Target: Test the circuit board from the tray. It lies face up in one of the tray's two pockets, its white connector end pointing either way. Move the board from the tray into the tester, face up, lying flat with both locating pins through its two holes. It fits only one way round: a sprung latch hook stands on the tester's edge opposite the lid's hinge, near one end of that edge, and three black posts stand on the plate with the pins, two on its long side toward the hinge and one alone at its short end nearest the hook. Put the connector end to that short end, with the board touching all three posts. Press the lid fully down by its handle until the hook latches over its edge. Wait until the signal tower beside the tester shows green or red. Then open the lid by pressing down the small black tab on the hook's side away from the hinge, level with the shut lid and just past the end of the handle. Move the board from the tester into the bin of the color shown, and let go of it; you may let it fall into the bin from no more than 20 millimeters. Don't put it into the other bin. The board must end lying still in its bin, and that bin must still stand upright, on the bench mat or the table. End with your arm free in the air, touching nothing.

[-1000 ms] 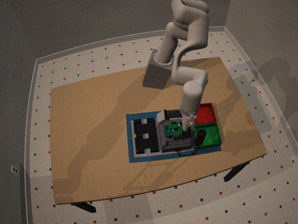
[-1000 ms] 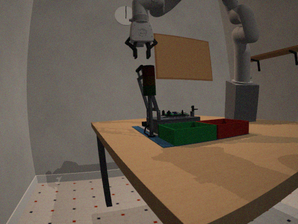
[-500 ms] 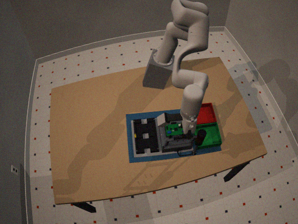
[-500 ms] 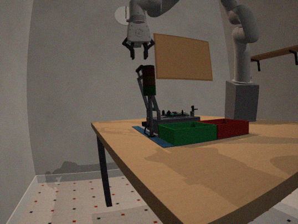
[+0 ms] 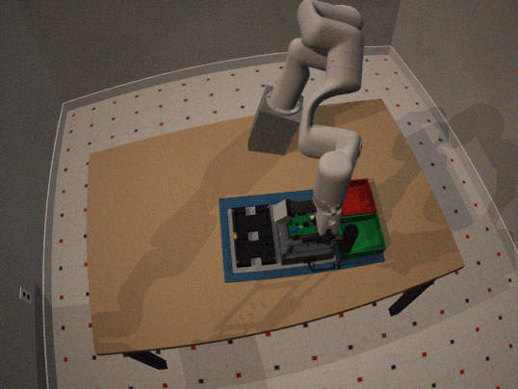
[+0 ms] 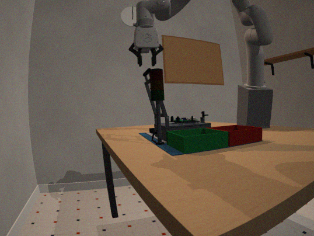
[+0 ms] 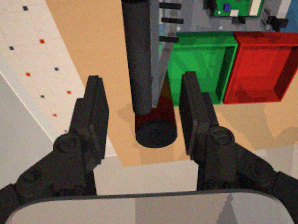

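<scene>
The green board (image 5: 301, 224) (image 6: 184, 119) (image 7: 239, 7) lies face up on the tester (image 6: 189, 126), its white connector toward the hook (image 6: 202, 115) (image 7: 276, 21). Whether the pins are through its holes is too small to tell. The lid (image 6: 148, 92) (image 7: 135, 55) stands open, its black handle (image 6: 146, 72) at the top. My gripper (image 6: 146, 64) (image 7: 142, 91) is partly open and empty, just above the handle, which shows between the fingers in the wrist view. The signal tower (image 5: 350, 236) (image 6: 157, 84) (image 7: 156, 134) shows dark red, amber and green bands, none clearly lit.
The green bin (image 5: 368, 233) (image 6: 198, 140) (image 7: 205, 65) and red bin (image 5: 358, 198) (image 6: 245, 135) (image 7: 260, 70) stand side by side next to the tester. The tower stands close beside the raised lid. The tray (image 5: 230, 250) is at the mat's other end.
</scene>
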Controlling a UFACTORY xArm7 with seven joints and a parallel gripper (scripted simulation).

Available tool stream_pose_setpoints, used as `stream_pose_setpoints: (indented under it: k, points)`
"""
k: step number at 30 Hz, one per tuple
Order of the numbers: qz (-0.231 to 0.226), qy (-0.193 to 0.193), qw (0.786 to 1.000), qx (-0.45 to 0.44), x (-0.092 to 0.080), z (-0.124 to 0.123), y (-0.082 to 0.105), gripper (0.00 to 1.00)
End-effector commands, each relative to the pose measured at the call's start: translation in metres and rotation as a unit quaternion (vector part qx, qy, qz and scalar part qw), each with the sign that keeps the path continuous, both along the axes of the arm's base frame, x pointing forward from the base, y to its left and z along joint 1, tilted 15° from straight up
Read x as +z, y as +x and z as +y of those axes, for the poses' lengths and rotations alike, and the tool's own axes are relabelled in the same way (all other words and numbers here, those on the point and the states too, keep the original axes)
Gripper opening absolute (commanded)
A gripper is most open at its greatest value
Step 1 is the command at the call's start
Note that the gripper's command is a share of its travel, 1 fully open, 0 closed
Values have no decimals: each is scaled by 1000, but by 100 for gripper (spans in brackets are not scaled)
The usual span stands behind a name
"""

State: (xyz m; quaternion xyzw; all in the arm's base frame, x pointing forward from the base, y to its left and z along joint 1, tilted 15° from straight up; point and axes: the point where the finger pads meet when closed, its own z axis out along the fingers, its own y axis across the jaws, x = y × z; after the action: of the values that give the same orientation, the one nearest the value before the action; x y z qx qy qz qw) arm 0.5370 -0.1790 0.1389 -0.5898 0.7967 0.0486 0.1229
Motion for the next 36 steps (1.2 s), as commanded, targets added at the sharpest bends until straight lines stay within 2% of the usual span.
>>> stream_pose_setpoints:
  k: [1, 16, 30, 36]
  points:
    - [-3, -1, 1000, -1, 1, -1, 1, 51]
    - [-3, -1, 1000, -1, 0, -1, 2, 51]
    - [-3, -1, 1000, -1, -31, 5, 7, 51]
    - [-3, -1, 1000, -1, -36, 6, 8, 51]
